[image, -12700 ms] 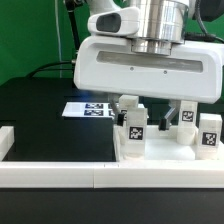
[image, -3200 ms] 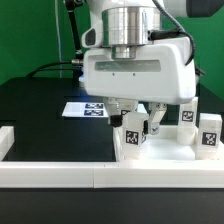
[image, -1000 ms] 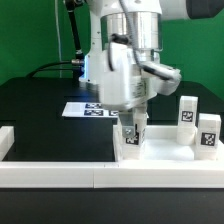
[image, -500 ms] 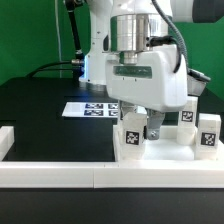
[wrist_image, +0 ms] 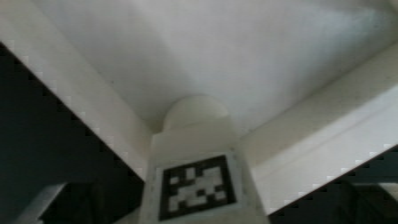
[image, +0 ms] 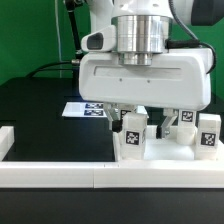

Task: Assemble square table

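Between the spread fingers of the gripper, a tagged leg block stands upright, unpinched.

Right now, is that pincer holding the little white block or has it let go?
Pincer: open, holding nothing; its fingers straddle the upright leg block, which stands in the square table top.

hand now wide open, turned

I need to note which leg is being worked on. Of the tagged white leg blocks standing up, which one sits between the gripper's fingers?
The front one of the two leg blocks at the exterior view's left: it stands between the open gripper fingers. Two more leg blocks stand off to the right.
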Controlling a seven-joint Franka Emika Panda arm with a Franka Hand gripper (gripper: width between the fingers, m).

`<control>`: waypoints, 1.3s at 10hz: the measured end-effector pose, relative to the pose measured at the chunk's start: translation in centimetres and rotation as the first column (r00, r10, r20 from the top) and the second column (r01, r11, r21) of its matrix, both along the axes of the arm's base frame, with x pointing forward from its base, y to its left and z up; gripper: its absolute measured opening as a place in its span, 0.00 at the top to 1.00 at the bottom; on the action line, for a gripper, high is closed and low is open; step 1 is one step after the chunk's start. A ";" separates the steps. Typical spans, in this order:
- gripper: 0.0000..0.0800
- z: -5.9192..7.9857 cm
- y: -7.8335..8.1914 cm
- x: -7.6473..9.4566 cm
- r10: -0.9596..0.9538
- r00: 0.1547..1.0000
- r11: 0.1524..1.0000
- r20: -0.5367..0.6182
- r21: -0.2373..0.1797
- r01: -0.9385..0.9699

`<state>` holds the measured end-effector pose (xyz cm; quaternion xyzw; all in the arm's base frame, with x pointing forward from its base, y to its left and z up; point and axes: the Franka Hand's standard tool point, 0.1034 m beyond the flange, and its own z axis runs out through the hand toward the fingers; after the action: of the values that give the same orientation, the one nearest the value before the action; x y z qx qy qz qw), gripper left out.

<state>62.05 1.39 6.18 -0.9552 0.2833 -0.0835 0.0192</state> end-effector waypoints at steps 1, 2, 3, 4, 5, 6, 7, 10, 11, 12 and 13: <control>0.22 0.0 -0.1 0.0 -0.017 1.000 1.000 0.000 0.003 0.017; 0.22 0.0 -0.1 0.0 -0.029 1.000 1.000 0.000 0.005 0.029; 0.45 0.0 -0.1 0.0 -0.043 0.999 0.999 0.000 0.007 0.043; 0.64 -0.1 -0.3 -0.1 -0.076 0.997 0.997 -0.002 0.012 0.076; 0.64 0.0 -0.2 -0.1 -0.153 0.988 0.988 -0.002 0.026 0.153; 0.64 0.0 -0.3 -0.1 -0.229 0.973 0.973 -0.002 0.039 0.229; 0.64 0.0 -0.3 0.0 -0.285 0.959 0.957 -0.004 0.049 0.284; 0.64 0.2 -0.4 0.0 -0.499 0.866 0.862 -0.042 0.084 0.500; 0.64 0.2 -0.5 0.0 -0.583 0.810 0.804 -0.057 0.100 0.586; 0.64 0.3 -0.6 0.1 -0.657 0.749 0.741 -0.079 0.112 0.662; 0.64 0.4 -0.7 0.1 -0.726 0.681 0.669 -0.095 0.126 0.732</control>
<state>62.14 0.69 6.53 -0.7595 0.6468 -0.0444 0.0526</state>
